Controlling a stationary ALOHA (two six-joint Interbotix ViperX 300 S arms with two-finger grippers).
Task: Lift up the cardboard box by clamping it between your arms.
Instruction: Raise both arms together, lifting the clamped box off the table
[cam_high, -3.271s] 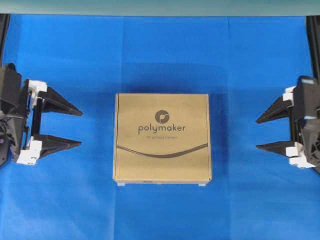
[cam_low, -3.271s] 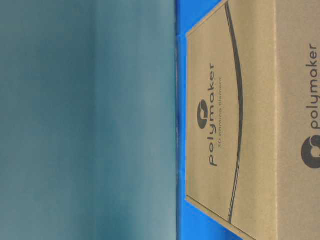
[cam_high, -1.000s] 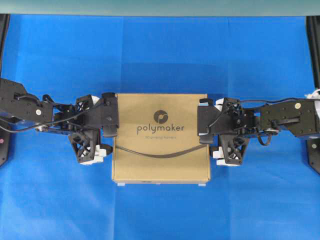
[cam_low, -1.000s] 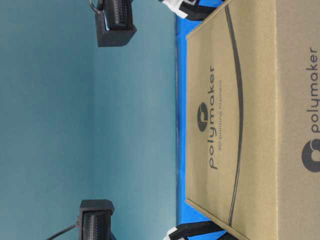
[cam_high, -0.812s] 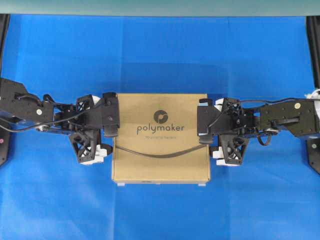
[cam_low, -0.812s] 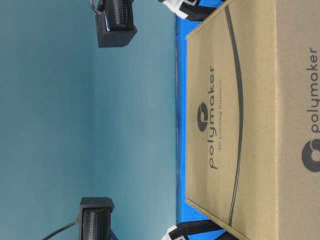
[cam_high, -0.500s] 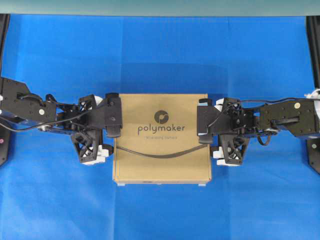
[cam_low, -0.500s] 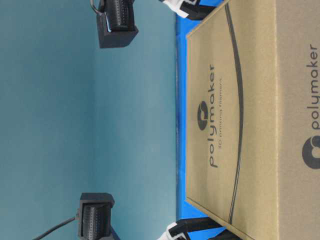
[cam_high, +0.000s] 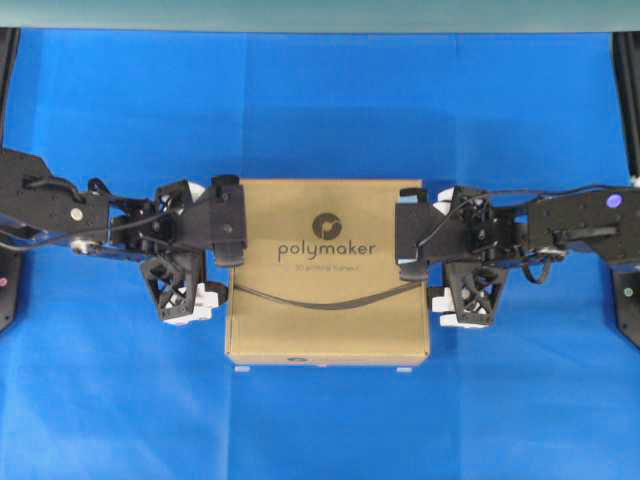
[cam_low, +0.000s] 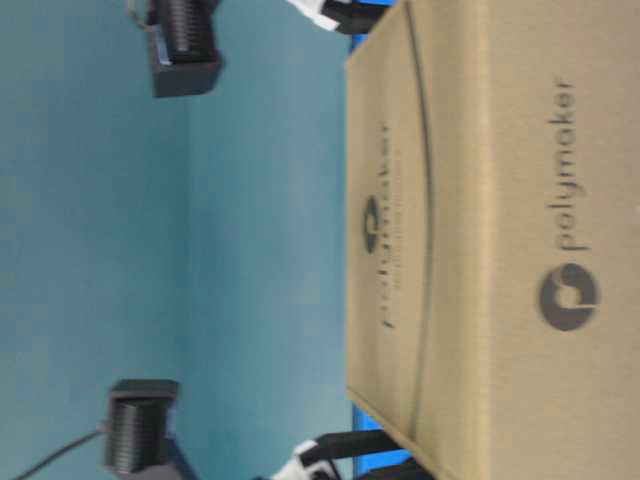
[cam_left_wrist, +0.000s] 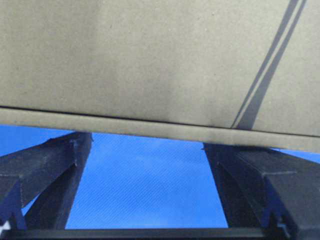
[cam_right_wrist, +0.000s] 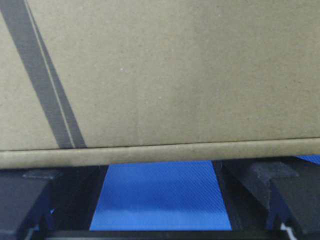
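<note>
Box (cam_high: 327, 272) first: your cardboard box with the polymaker logo sits mid-frame in the overhead view over the blue cloth (cam_high: 320, 110), squeezed between both arms. The left gripper (cam_high: 215, 245) is pushed up against the box's left edge and the right gripper (cam_high: 425, 255) against its right edge, so the clamp is on from both sides.

If you check the wrist views, the left gripper's fingers (cam_left_wrist: 47, 170) are spread wide with blue cloth showing between them, and the box's edge runs across right at their tips. Same deal on the right: fingers (cam_right_wrist: 272, 192) are splayed wide, the box's side fills the top of the frame, and the fingertips tuck under its lower edge. Neither tool is pinching anything; it's all sideways pressure.

In the table-level view the box (cam_low: 480, 230) fills most of the right side, a bit blurred, with the black camera blocks (cam_low: 185, 45) of the wrists poking in at the top and bottom left.
</note>
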